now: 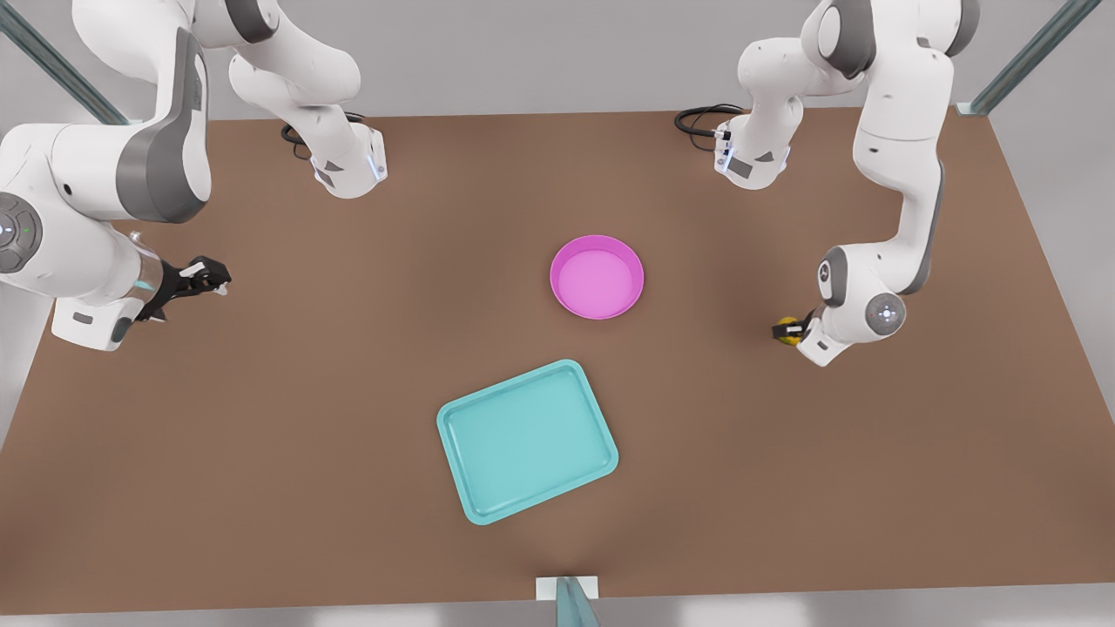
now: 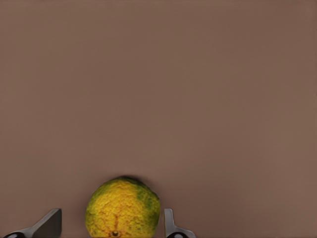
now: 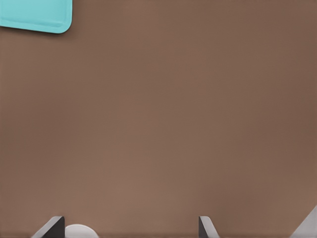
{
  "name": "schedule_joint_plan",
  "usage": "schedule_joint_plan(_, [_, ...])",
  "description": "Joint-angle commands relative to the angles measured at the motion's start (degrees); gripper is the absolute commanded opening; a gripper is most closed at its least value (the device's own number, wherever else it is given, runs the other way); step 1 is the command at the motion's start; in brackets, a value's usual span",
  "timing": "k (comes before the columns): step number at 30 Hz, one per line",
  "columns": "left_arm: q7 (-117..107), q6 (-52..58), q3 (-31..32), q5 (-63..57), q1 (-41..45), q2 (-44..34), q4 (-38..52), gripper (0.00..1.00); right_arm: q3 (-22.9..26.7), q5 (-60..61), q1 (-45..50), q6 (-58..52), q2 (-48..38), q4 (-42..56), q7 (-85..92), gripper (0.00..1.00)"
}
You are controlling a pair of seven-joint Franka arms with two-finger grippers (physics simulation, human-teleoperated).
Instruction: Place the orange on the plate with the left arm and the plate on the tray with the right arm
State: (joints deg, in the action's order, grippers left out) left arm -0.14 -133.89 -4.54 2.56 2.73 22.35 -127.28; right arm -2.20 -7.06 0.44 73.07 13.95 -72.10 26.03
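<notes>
Left tool (image 1: pixel 788 332) open, straddling mottled yellow-green orange (image 2: pixel 122 207) on brown counter (image 1: pixel 348 418); round pink plate (image 1: pixel 598 277) well apart. Right tool (image 1: pixel 209 280) open, empty; teal rectangular tray (image 3: pixel 34 15) far ahead.

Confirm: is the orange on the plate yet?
No. In the front view the plate is empty, while the orange sits at the left gripper, apart from it.

The orange (image 2: pixel 123 207) is yellow-orange with green mottling and a pebbled skin. The plate (image 1: pixel 598 277) is bright magenta-pink, paler inside. The tray (image 1: pixel 527 441) is plain light teal. The worktop (image 1: pixel 348 392) is flat brown. Both arms are white with grey bands and black pincers.
</notes>
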Motion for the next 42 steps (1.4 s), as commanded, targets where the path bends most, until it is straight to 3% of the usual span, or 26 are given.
schedule_joint_plan(1, [0.6, -1.2, 0.1, -0.1, 0.3, 0.2, 0.0, 1.0, 0.0, 0.0, 0.0, 0.0, -0.1, 0.0, 1.9, 1.0])
schedule_joint_plan(12, [0.3, -0.2, 0.1, 0.0, 0.6, 2.4, 0.1, 1.0, 0.0, -0.1, 0.0, -0.1, -0.1, 0.0, 2.0, 1.0])
schedule_joint_plan(14, [0.3, -0.2, 0.1, 0.0, 0.6, 2.5, 0.4, 0.73, 0.0, -0.1, 0.0, -0.1, -0.1, 0.0, 2.0, 1.0])
schedule_joint_plan(20, [-0.1, 0.0, 0.1, 0.0, 0.7, 2.0, 0.6, 0.63, 0.0, 0.0, -0.7, -0.1, -0.1, 0.0, 2.0, 1.0])
schedule_joint_plan(23, [-1.7, 9.4, 0.8, 0.4, 1.7, 0.8, 6.4, 0.63, 0.1, 0.0, -0.7, -0.1, -0.1, 0.0, 2.0, 1.0])
schedule_joint_plan(25, [-13.6, 24.0, 3.6, 0.6, 10.0, 1.3, 19.9, 0.63, 0.1, 0.0, -0.7, -0.1, -0.1, 0.0, 2.1, 1.0])
schedule_joint_plan(27, [-27.7, 30.7, 4.2, 1.6, 22.7, 5.7, 35.2, 0.63, 0.1, 0.0, -0.7, -0.1, -0.1, 0.0, 2.1, 1.0])
schedule_joint_plan(29, [-39.0, 31.3, 6.4, 5.8, 30.0, 12.6, 45.7, 0.63, 0.0, 0.0, -0.7, -0.2, -0.1, 0.0, 2.1, 1.0])
schedule_joint_plan(31, [-45.9, 31.0, 7.0, 5.9, 36.5, 16.9, 50.7, 0.63, 0.1, 0.0, -0.7, -0.2, -0.1, 0.0, 2.0, 1.0])
schedule_joint_plan(36, [-50.1, 47.7, 9.7, 7.5, 42.4, 16.2, 49.9, 0.64, 0.1, 0.1, -0.7, -0.2, -0.1, 0.0, 2.1, 1.0])
schedule_joint_plan(42, [-49.6, 40.8, 9.7, 4.9, 45.8, 15.9, 42.6, 0.64, 0.0, 0.1, -0.7, -0.2, -0.1, 0.0, 2.1, 1.0])
